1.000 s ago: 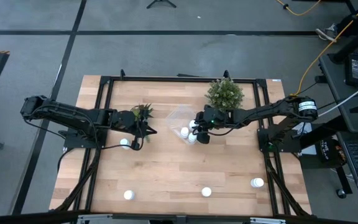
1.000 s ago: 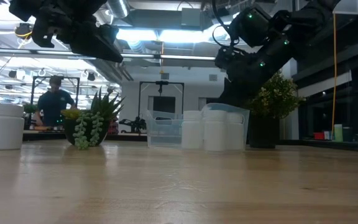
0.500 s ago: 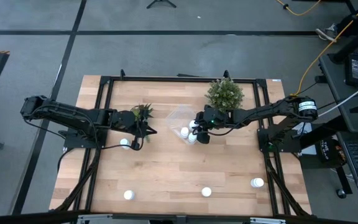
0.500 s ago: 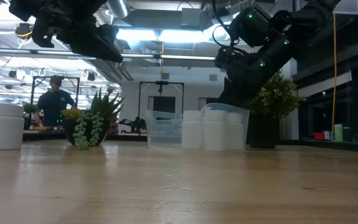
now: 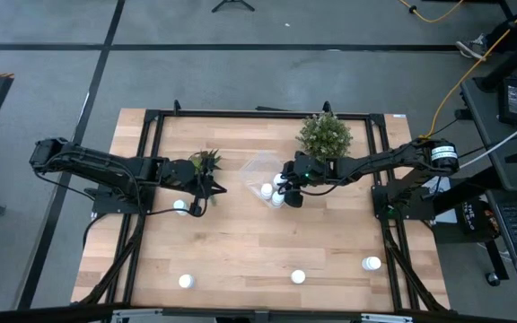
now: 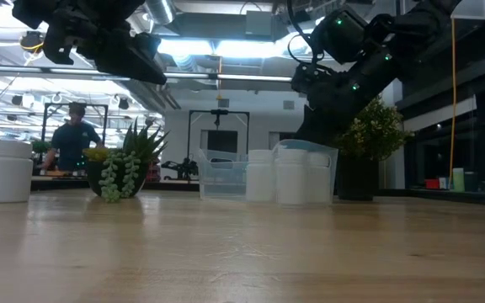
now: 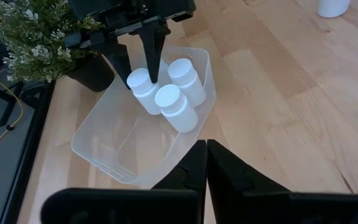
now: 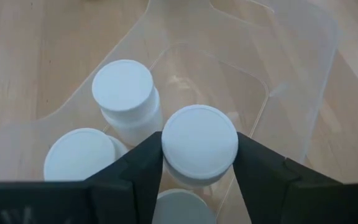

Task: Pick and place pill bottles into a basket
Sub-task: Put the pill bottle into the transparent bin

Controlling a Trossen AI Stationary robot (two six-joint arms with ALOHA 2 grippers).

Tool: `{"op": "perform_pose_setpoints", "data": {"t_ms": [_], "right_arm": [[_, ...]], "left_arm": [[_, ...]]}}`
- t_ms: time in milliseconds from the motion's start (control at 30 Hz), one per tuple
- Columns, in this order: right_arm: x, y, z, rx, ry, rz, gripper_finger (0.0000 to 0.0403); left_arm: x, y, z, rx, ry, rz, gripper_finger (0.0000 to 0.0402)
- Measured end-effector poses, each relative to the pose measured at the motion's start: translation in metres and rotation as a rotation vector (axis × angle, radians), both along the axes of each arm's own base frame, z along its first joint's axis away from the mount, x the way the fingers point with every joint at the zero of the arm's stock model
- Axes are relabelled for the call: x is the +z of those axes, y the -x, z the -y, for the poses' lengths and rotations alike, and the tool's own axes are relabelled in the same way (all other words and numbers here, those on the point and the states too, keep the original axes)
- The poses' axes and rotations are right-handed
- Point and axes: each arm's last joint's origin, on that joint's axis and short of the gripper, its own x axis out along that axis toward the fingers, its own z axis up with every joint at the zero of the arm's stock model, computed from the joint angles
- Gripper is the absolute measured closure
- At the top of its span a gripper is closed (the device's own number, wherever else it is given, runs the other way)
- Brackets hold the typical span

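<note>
Nothing has moved since the earlier pictures; both arms stay where they were. Near the front edge of the table point(image 5: 240, 242) stand three loose pill bottles point(image 5: 298, 277). Farther back, another bottle point(image 5: 180, 206) stands under the left gripper point(image 5: 210, 190), whose fingers are pressed together and hold nothing. In the middle sits the clear basket point(image 7: 107, 146) with bottles inside. The right gripper point(image 8: 199, 163) is over the basket, its fingers part open around a bottle point(image 8: 199, 145). Behind stand a bushy plant point(image 5: 324, 135) and a small spiky plant point(image 5: 206, 161).
</note>
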Motion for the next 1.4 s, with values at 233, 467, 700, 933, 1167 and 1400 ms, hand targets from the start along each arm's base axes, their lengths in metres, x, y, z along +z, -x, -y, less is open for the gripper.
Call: {"op": "perform_pose_setpoints", "data": {"t_ms": [233, 467, 700, 933, 1167, 1400], "right_arm": [[0.0, 0.0, 0.0, -0.001, -0.001, -0.006, 0.0224], [-0.001, 0.001, 0.0, 0.0, -0.001, -0.01, 0.0238], [0.0, 0.001, 0.0, 0.0, -0.001, -0.008, 0.02], [0.013, 0.003, 0.0, 0.0, 0.003, 0.039, 0.0192], [0.028, 0.01, -0.001, 0.001, 0.009, 0.079, 0.0191], [0.046, 0.024, -0.003, -0.012, -0.012, 0.089, 0.0201]], "left_arm": [[0.0, 0.0, 0.0, 0.0, 0.0, 0.0, 0.0396], [0.0, 0.0, 0.0, 0.0, 0.0, 0.0, 0.0399], [0.0, 0.0, 0.0, 0.0, 0.0, 0.0, 0.0394], [0.0, 0.0, 0.0, 0.0, 0.0, 0.0, 0.0398], [0.0, 0.0, 0.0, 0.0, 0.0, 0.0, 0.0396], [0.0, 0.0, 0.0, 0.0, 0.0, 0.004, 0.0397]]}}
